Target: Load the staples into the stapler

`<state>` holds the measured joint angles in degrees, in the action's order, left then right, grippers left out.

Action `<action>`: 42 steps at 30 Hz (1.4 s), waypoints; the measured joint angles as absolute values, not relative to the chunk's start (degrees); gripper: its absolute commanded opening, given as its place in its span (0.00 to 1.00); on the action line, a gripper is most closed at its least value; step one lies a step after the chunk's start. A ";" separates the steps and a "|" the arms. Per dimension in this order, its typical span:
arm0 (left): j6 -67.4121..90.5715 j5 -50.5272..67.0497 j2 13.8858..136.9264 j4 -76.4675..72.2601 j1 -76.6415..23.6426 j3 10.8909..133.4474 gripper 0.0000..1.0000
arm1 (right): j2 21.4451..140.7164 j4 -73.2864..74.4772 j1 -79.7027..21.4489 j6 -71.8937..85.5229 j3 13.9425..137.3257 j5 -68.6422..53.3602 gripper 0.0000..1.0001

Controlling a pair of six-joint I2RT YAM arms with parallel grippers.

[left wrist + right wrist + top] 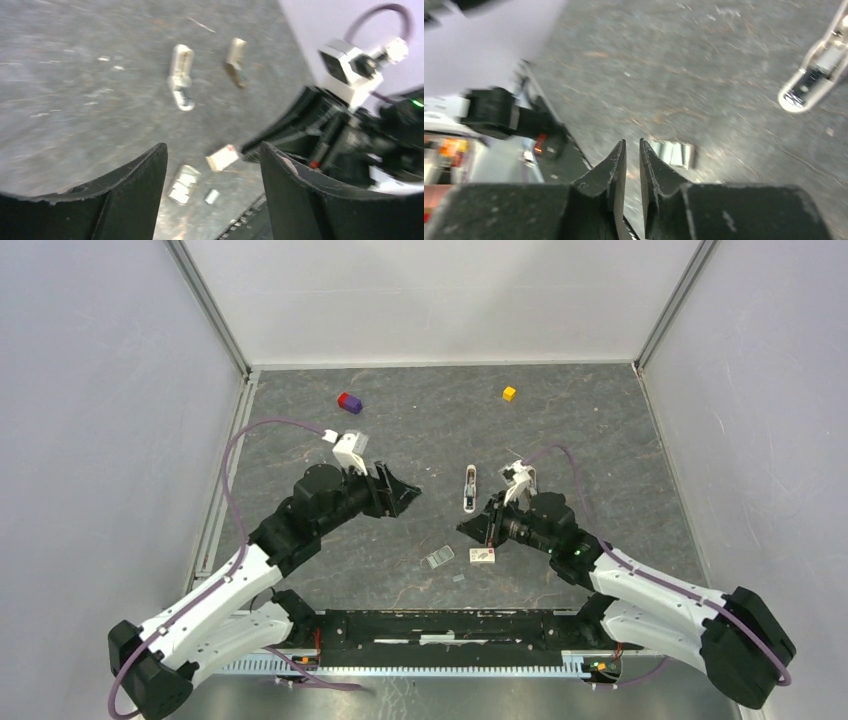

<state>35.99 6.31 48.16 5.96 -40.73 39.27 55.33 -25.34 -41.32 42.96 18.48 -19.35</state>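
White plastic, the stapler [469, 488] is being shown lying on the grey table [600, 440] at frame centre, touched by neither arm. To its left, the left gripper [408, 490] is being held spread wide and empty. Just below it, the right gripper [465, 528] is being held barely parted, pinching nothing. Print on the small box [482, 556] lower down is being blurred beyond reading.

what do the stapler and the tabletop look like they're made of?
The stapler: white shell looks like smooth moulded plastic with a slight sheen; the grey channel inside looks like metal. The tabletop: dark grey, matte, with pale veins like slate or stone, though it may be a printed mat.
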 measured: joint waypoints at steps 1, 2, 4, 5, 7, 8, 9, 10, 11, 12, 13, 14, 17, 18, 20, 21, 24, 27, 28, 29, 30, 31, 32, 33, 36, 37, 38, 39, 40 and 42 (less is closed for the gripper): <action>34.92 4.05 47.86 8.64 -40.51 40.34 0.78 | 54.89 -19.73 -42.63 40.32 20.27 -16.43 0.27; 33.54 1.15 47.59 11.68 -40.42 41.63 0.79 | 54.81 -14.76 -44.23 38.09 21.98 -13.82 0.29; 30.98 -3.03 47.13 16.40 -40.23 43.88 0.79 | 55.11 -6.94 -48.45 34.00 24.51 -9.69 0.36; 29.34 -4.86 46.81 18.87 -40.21 45.04 0.79 | 55.29 -4.86 -50.43 32.45 24.99 -8.45 0.39; 26.37 -8.10 45.58 22.41 -40.21 46.57 0.79 | 56.07 -1.32 -55.09 27.66 25.30 -6.94 0.42; 24.91 -9.63 44.69 23.90 -40.23 47.05 0.80 | 56.58 -0.16 -56.60 25.45 25.30 -6.76 0.43; 23.40 -11.33 43.51 25.30 -40.23 47.33 0.80 | 57.10 0.78 -57.95 22.76 25.30 -6.50 0.45; 22.33 -12.71 42.35 26.35 -40.21 47.40 0.81 | 57.60 1.67 -58.92 19.79 25.30 -6.15 0.45; 20.95 -14.26 40.88 27.59 -40.21 47.42 0.81 | 57.98 2.37 -59.35 16.84 25.30 -5.65 0.47; 19.31 -15.92 39.05 28.97 -40.21 47.42 0.82 | 58.28 3.11 -59.53 13.47 25.34 -4.93 0.47; 18.24 -17.10 37.54 29.87 -40.21 47.42 0.84 | 58.50 3.84 -59.53 10.52 25.50 -4.38 0.47; 17.12 -18.50 35.51 30.74 -40.21 47.40 0.85 | 58.78 4.23 -59.53 6.59 25.71 -4.36 0.46; 14.44 -21.69 29.58 31.38 -40.21 46.48 0.91 | 60.27 4.80 -59.53 -3.92 26.70 -5.96 0.48; 13.96 -22.52 27.35 31.42 -40.21 45.87 0.99 | 61.04 5.17 -59.53 -7.16 27.16 -6.70 0.49; 12.97 -23.83 23.18 31.24 -40.21 44.49 1.00 | 62.92 5.93 -59.53 -12.97 28.10 -8.51 0.50; 12.62 -24.38 21.47 31.18 -40.21 43.81 1.00 | 63.77 6.28 -59.57 -15.46 28.45 -9.34 0.49; 12.19 -26.13 18.55 31.16 -40.21 42.70 1.00 | 66.28 7.73 -59.88 -22.24 29.50 -11.84 0.45; 11.27 -27.55 16.88 31.14 -40.23 42.35 1.00 | 67.94 8.82 -60.29 -27.27 29.91 -14.00 0.45; 11.18 -27.90 16.38 31.14 -40.21 42.28 1.00 | 68.27 9.02 -60.29 -28.27 29.98 -14.46 0.45; 11.03 -28.29 15.75 31.11 -40.21 42.19 1.00 | 68.82 9.37 -60.34 -29.54 30.17 -15.05 0.45; 10.96 -28.56 15.22 31.11 -40.21 42.13 1.00 | 69.45 9.72 -60.38 -30.74 30.48 -15.66 0.45; 10.92 -28.82 14.55 31.09 -40.21 42.02 1.00 | 70.08 10.07 -60.38 -31.62 30.79 -16.08 0.44; 10.83 -29.10 13.96 31.07 -40.23 41.95 1.00 | 70.74 10.39 -60.38 -32.29 31.11 -16.38 0.43; 10.81 -29.43 13.50 31.05 -40.21 41.91 1.00 | 71.57 10.72 -60.40 -32.95 31.62 -16.67 0.42; 10.57 -30.11 12.03 30.83 -40.21 41.67 1.00 | 74.06 11.38 -60.40 -33.87 33.12 -17.06 0.40; 10.55 -30.20 11.68 30.70 -40.23 41.58 1.00 | 74.83 11.46 -60.40 -33.98 33.63 -17.15 0.39; 10.55 -30.28 11.49 30.70 -40.21 41.58 1.00 | 75.44 11.33 -60.40 -34.02 33.95 -17.17 0.39; 10.52 -30.46 11.38 30.61 -40.21 41.56 1.00 | 75.85 11.20 -60.40 -34.06 34.11 -17.17 0.38; 10.50 -30.55 11.35 30.48 -40.21 41.50 1.00 | 76.07 11.20 -60.40 -34.13 34.15 -17.17 0.38; 10.35 -30.83 11.33 30.26 -40.23 41.43 1.00 | 76.51 11.07 -60.38 -34.17 34.15 -17.37 0.38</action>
